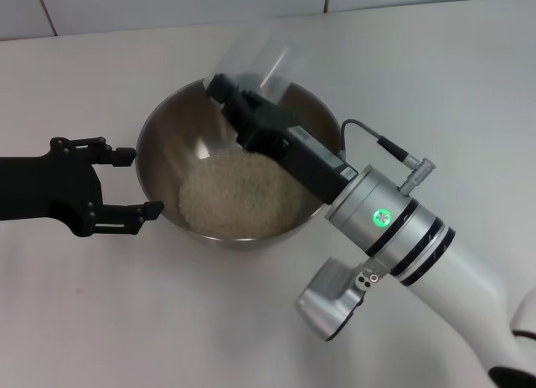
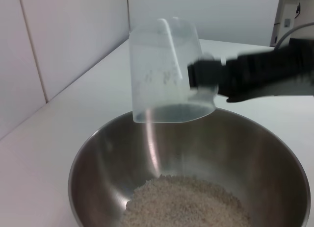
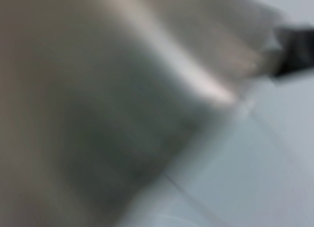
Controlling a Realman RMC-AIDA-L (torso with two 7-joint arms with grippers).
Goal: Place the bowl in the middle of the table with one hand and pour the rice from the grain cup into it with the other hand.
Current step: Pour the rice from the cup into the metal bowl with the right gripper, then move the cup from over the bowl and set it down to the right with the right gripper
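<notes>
grain cup (image 2: 169, 72): clear plastic, upturned above the bowl, mouth facing down, base up toward the frame top in the left wrist view; long axis close to vertical; looks empty, its outline motion-smeared in the head view
right gripper (image 1: 230, 99): black, centre of the head view, clamped on the cup's side above the bowl's far rim
bowl (image 1: 159, 132): wide shiny steel, deep, thin rim, centre of the head view on the white table (image 1: 126, 321)
rice (image 1: 239, 195): pale beige heap covering the bowl's bottom
left gripper (image 1: 130, 183): black, centre left, fingers spread apart, tips just beside the bowl's outer wall, holding nothing
</notes>
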